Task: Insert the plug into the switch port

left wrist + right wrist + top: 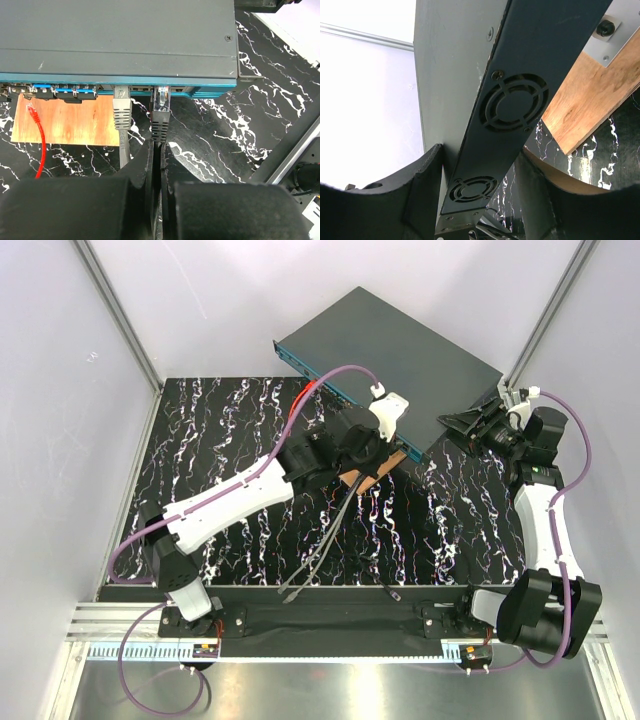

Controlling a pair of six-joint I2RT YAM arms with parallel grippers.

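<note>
The switch is a flat dark grey box lying askew at the back, its teal socket face towards the left arm. The plug, clear-headed with a black ribbed boot, sits in a socket of that face. My left gripper is shut on the black cable just behind the boot; in the top view it covers the plug. My right gripper straddles the switch's vented end, one finger on the top face, the other finger against the underside.
A grey plug sits in the socket left of mine. A red cable crosses the wooden plate under the switch. Loose cable ends lie near the table's front edge. White walls enclose the marbled black table.
</note>
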